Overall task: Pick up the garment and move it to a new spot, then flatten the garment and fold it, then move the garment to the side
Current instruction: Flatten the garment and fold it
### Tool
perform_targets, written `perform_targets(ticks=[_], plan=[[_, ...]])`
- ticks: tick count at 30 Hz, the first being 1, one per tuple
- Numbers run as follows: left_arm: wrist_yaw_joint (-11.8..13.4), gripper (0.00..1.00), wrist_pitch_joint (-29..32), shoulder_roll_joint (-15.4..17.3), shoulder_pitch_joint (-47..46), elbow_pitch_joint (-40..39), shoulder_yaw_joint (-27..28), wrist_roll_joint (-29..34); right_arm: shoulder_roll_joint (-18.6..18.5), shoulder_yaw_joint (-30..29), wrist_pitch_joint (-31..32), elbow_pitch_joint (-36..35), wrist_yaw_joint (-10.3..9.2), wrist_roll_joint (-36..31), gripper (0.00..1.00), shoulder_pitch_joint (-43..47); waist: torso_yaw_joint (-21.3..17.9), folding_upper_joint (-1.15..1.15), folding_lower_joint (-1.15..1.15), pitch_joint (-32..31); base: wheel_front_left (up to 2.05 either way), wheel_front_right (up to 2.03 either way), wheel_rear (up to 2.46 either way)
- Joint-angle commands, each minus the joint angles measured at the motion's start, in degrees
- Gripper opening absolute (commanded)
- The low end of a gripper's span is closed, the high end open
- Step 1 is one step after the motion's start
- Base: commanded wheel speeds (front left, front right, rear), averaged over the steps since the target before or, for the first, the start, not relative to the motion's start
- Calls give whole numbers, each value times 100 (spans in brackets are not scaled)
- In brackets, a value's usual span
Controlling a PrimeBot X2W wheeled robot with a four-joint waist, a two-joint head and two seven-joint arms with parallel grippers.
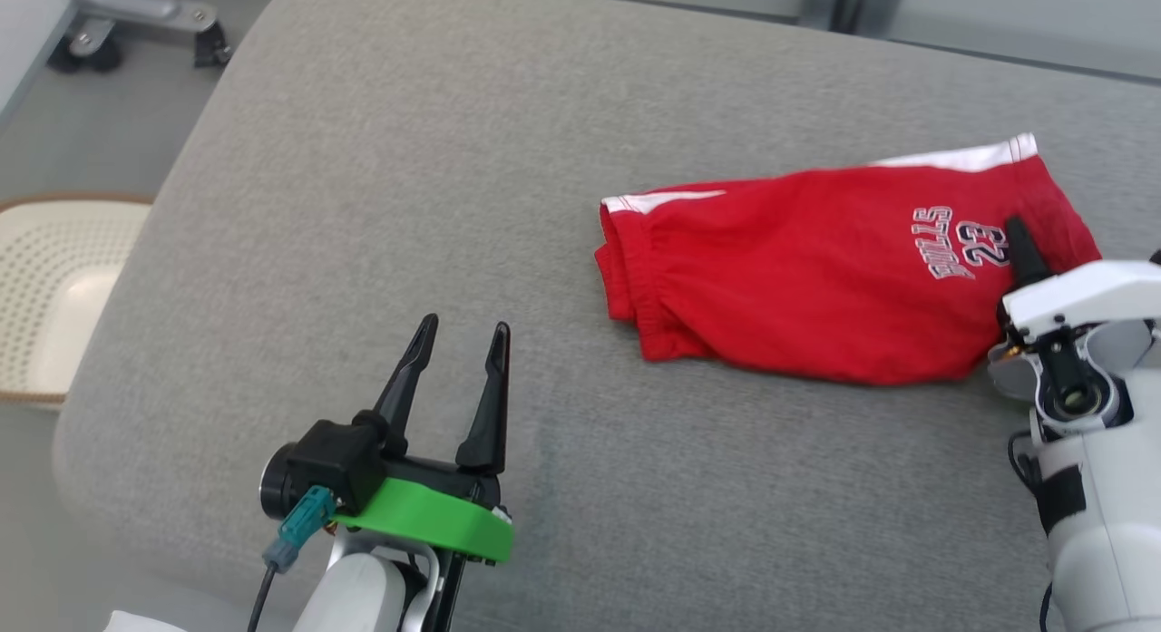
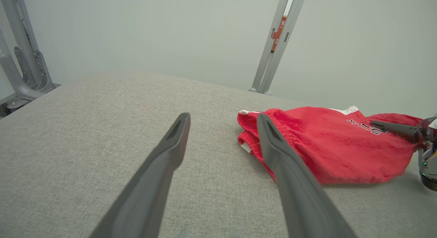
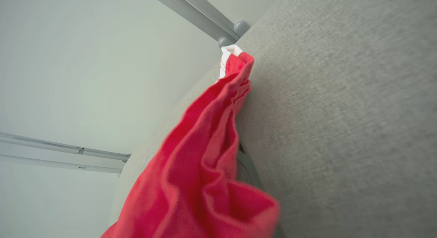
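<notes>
Red shorts (image 1: 816, 278) lie on the grey surface (image 1: 408, 206); my right end effector (image 1: 1016, 235) pinches their edge, my left end effector (image 1: 464, 324) gapes wide, empty.

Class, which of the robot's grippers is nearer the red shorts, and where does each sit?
Right. The right gripper is shut on the red shorts at their printed end. The left gripper stands open over the bare grey cushion, well apart, to their left.

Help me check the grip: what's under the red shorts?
The grey padded table lies under the shorts. The right gripper is shut on their edge, one finger on top; the finger beneath is mostly covered by cloth.
</notes>
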Motion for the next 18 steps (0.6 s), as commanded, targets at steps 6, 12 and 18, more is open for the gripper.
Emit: perform_targets(ticks=[6,12,18], plan=[[-121,100,-1,20,133,27,131,154,140,-213,-239,-381,-5,-62,0,695,-906,0,0,-570,0,0,0],[-157,100,-1,22,211,28,188,211,360,-616,-250,-741,-4,41,0,1162,-1281,0,0,-697,0,0,0],[-195,100,-1,22,236,58,204,241,454,-697,-292,-1092,-4,-115,0,1551,-1451,0,0,-724,0,0,0]])
